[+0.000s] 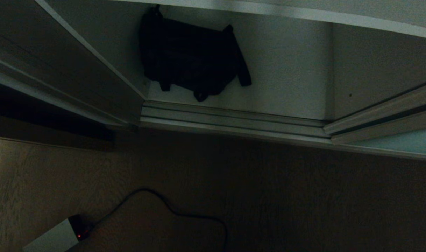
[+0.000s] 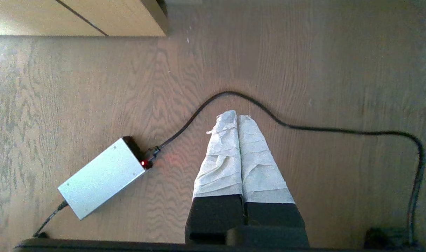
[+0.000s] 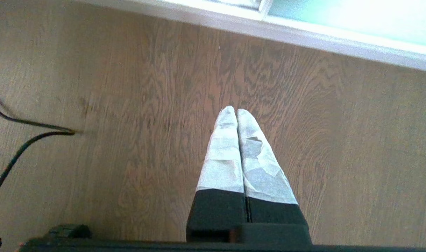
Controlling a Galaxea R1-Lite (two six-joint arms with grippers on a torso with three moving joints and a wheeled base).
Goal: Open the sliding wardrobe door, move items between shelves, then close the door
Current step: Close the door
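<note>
A soft black fabric item (image 1: 190, 57) with dangling straps lies on the pale lowest shelf (image 1: 290, 80) inside the wardrobe, towards its left back corner. The front edge of a higher shelf (image 1: 304, 14) crosses the top of the head view. The frosted pale blue-green sliding door (image 1: 405, 142) stands to the right of the opening and also shows in the right wrist view as the sliding door (image 3: 356, 17). My left gripper (image 2: 236, 115) and right gripper (image 3: 235, 111) both hang over the wooden floor, shut and empty, out of the head view.
A ridged silver floor track (image 1: 234, 120) runs along the front of the opening. A silver power brick (image 2: 101, 176) with a red light and its black cable (image 2: 304, 127) lie on the floor near my left gripper. A beige cabinet front (image 2: 94, 17) stands beyond them.
</note>
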